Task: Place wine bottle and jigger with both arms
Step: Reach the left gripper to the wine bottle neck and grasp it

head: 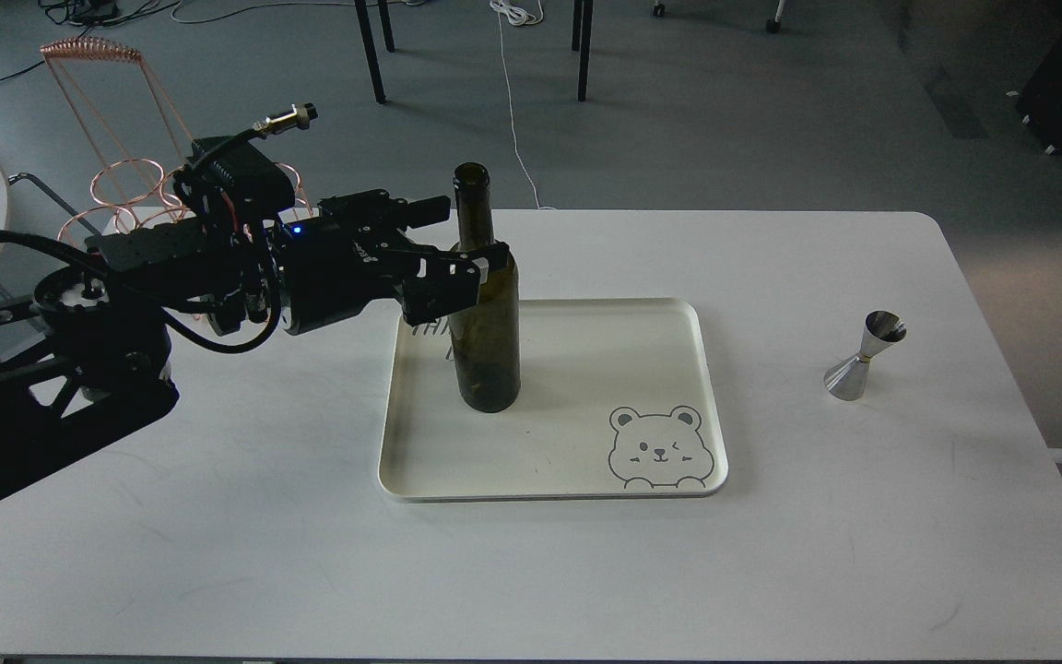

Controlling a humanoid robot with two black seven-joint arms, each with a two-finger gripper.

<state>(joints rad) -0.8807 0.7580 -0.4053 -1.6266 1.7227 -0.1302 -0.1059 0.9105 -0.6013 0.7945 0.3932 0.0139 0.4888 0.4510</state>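
Basically the left gripper (460, 242) is open around the wine bottle (487, 304) at its shoulder, the bottle standing upright on the tray (586, 369), while the jigger (866, 356) waits on the table (771, 553), right claw unseen.

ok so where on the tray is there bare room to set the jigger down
The tray is bare right of the bottle, between it and the right rim, above the bear print. The strip in front of the bottle is bare too. The left back corner is crowded by the bottle and the left gripper. The jigger stands on the table.
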